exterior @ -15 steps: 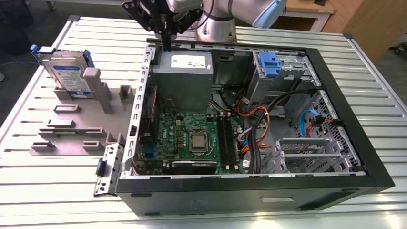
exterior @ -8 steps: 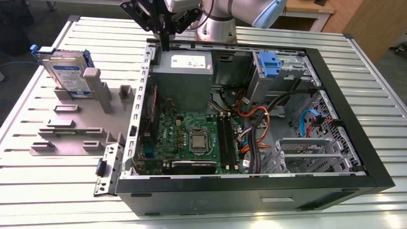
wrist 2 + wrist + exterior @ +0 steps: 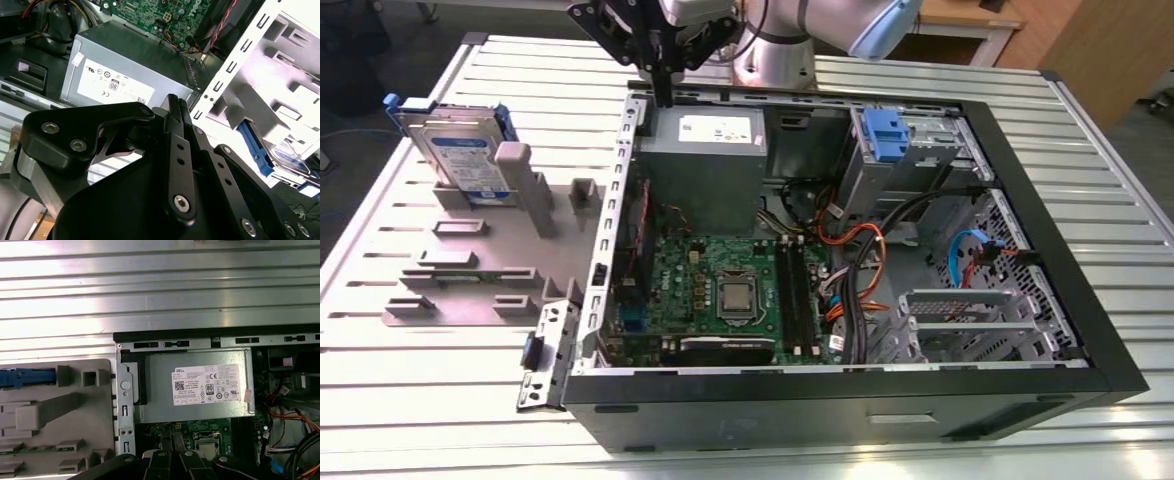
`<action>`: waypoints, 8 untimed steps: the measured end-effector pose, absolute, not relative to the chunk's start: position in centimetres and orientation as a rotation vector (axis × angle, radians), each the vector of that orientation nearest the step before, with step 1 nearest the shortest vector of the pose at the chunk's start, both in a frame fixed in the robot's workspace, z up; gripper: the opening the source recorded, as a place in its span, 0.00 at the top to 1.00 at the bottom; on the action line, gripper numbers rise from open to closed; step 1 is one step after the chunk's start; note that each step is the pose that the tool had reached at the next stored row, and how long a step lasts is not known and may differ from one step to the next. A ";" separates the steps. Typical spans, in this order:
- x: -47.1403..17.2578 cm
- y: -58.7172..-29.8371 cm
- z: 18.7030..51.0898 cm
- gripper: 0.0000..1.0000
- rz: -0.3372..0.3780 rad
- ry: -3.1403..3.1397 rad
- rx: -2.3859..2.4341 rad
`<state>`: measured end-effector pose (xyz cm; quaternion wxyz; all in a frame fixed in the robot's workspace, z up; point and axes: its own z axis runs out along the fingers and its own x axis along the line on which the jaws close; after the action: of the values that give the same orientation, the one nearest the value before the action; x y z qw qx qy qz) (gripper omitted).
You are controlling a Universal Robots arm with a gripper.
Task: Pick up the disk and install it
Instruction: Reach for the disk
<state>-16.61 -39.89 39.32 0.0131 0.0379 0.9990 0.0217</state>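
Observation:
The disk (image 3: pixel 456 152), a silver drive with a white-and-blue label in a blue carrier frame, stands on edge in a grey fixture (image 3: pixel 480 265) at the exterior view's left, outside the computer case. Its blue frame and silver face (image 3: pixel 286 156) appear in the second wrist view, and its blue edge (image 3: pixel 25 378) in the first wrist view. My gripper (image 3: pixel 664 98) hangs above the case's back rim, over the power supply, well apart from the disk. Its black fingers (image 3: pixel 175 107) are pressed together with nothing between them.
The open black computer case (image 3: pixel 1067 250) lies on a slatted metal table (image 3: pixel 414 400). Inside are the grey power-supply box (image 3: pixel 704 150), the green motherboard (image 3: pixel 720 290), loose cables (image 3: pixel 854 240), a blue latch on the upper drive bay (image 3: pixel 886 135) and a metal drive cage (image 3: pixel 961 320).

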 end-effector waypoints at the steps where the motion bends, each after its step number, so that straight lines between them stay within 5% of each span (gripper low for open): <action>1: -16.7 -39.9 39.3 0.85 0.068 3.113 0.118; 8: -16.9 -39.9 39.3 0.85 0.068 3.113 0.118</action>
<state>-16.93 -39.89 39.32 0.0131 0.0379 0.9990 0.0217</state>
